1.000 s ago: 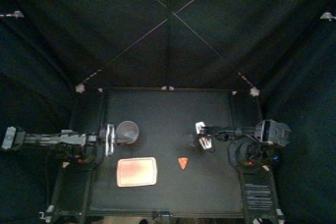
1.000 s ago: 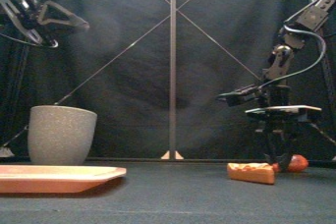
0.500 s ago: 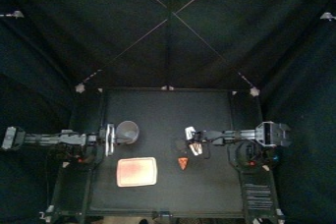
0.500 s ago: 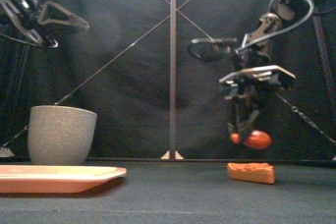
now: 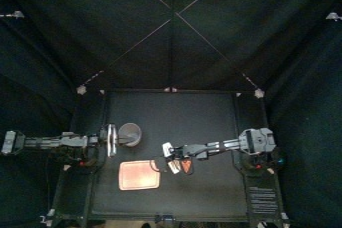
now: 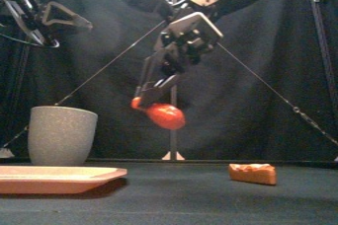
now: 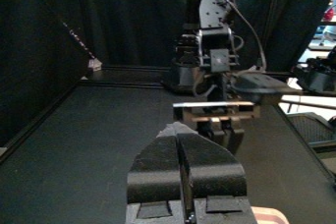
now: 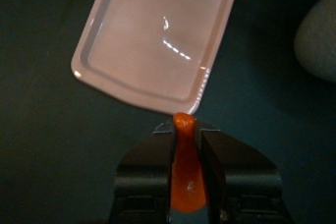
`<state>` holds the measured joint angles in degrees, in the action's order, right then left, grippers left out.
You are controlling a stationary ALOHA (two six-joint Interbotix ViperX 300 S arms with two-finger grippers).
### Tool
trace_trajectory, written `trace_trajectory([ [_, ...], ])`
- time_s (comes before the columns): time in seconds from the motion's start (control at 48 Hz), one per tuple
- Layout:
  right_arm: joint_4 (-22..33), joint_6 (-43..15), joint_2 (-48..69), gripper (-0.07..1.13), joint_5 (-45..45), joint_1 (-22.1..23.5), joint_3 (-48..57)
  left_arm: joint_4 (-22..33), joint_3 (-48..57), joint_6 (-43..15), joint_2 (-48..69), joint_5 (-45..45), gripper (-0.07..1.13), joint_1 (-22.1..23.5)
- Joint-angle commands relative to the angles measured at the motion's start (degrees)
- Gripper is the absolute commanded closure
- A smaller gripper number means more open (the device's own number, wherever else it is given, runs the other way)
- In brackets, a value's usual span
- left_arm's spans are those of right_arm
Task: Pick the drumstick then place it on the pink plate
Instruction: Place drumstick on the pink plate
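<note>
Counting the things here, we find one pink plate (image 5: 139,176), one tall grey speckled cup (image 5: 130,132), one orange toy wedge (image 6: 254,174) and one drumstick (image 6: 166,116), and two arms with one claw each.

The plate lies flat on the near left part of the table (image 5: 214,110), and the cup stands upright just beyond it, toward the far side. The wedge rests on the table to the right of the plate, well apart from the cup.

The right claw (image 6: 149,91) has its arm reaching in from the right, past the middle of the table. Its jaws are narrowed to a slim gap and pinch the thin orange end of the drumstick. In the right wrist view that end runs straight up between the two jaws. The red meaty end hangs free below the claw, in the air and clear of the table, at about the height of the cup's rim. From above, the drumstick sits just beside the plate's right edge. We cannot tell whether it is over the plate or just off it, and it touches neither the plate nor the cup.

The left claw (image 7: 183,135) rests at the left side of the table near the cup, its jaws pressed together with nothing between them.
</note>
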<state>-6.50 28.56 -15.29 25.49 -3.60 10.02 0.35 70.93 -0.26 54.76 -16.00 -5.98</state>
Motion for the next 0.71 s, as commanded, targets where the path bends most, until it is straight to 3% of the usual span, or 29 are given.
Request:
trace_trajectory([
  [0.021,-0.9,-0.2,-3.3,0.64,-0.4,-1.3,-8.0,0.0,-0.5,0.0,-0.3,-0.4,1.03,-0.1],
  [0.5,-2.7,-0.3,-17.8,0.63,4.4,-4.1,-27.5,0.0,0.5,0.1,-0.3,-0.4,1.03,-0.1],
  [0.708,-3.9,-0.3,-19.2,0.53,4.0,-3.9,-30.1,0.1,0.8,0.0,-0.3,-0.3,1.03,-0.2],
])
